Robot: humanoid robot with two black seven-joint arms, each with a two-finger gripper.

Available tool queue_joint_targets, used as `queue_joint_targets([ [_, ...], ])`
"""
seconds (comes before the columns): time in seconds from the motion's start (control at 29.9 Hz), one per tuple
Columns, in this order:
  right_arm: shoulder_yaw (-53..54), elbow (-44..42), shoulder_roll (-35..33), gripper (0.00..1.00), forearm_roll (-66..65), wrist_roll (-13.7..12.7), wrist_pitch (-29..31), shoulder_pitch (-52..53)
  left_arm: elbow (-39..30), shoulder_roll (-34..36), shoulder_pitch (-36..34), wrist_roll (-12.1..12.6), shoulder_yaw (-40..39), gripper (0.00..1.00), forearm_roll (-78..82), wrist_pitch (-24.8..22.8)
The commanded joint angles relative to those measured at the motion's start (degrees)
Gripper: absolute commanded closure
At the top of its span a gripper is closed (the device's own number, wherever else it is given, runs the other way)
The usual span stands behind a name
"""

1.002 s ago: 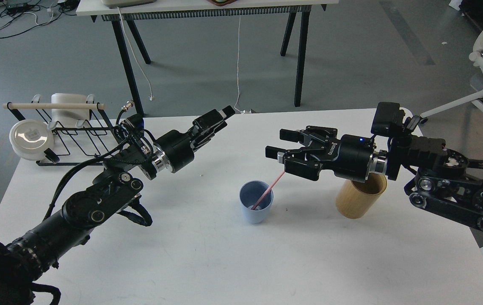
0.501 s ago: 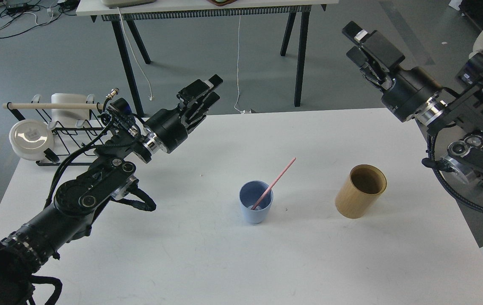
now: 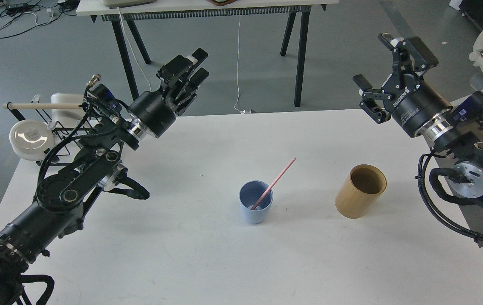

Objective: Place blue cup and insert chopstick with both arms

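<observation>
Leaning in the matte tapered blue cup (image 3: pixel 256 202), thin pink chopstick (image 3: pixel 276 181); right tool (image 3: pixel 374 67) spread empty, left tool (image 3: pixel 194 67) unclear.

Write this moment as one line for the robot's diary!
blue cup: upright on table | chopstick: leaning inside it | left gripper: partly open, empty, raised | right gripper: open, empty, raised

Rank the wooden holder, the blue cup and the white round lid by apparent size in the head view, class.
1. wooden holder, largest
2. blue cup and white round lid: look alike; the lid lies farther from the camera, so no ranking between them.
</observation>
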Motion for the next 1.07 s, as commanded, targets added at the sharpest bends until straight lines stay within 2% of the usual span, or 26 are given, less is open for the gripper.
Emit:
queue_joint_targets([
  [0.0, -0.2, -2.7, -1.1, 0.01, -0.4, 0.0, 15.6, -0.9, -2.6, 2.0, 0.4, 0.0, 0.0, 0.33, 0.0, -0.9],
  [0.2, 0.6, -3.4, -0.7, 0.01, -0.4, 0.0, 16.3, -0.9, -3.8, 3.8, 2.5, 0.0, 0.2, 0.33, 0.0, -4.9],
  [0.47, 2.7, -3.6, 1.0, 0.01, -0.2, 0.0, 16.1, -1.0, -3.8, 4.5, 7.0, 0.0, -0.1, 0.33, 0.0, -4.9],
  [0.77, 5.3, -4.7, 4.6, 0.01, 0.1, 0.0, 13.0, -1.0, -3.8, 3.9, 7.2, 0.0, -0.1, 0.33, 0.0, -4.9],
  [1.04, 5.0, -5.1, 5.1, 0.01, 0.0, 0.0, 13.1, -1.4, -3.9, 4.2, 7.2, 0.0, -0.3, 0.33, 0.0, -4.9],
])
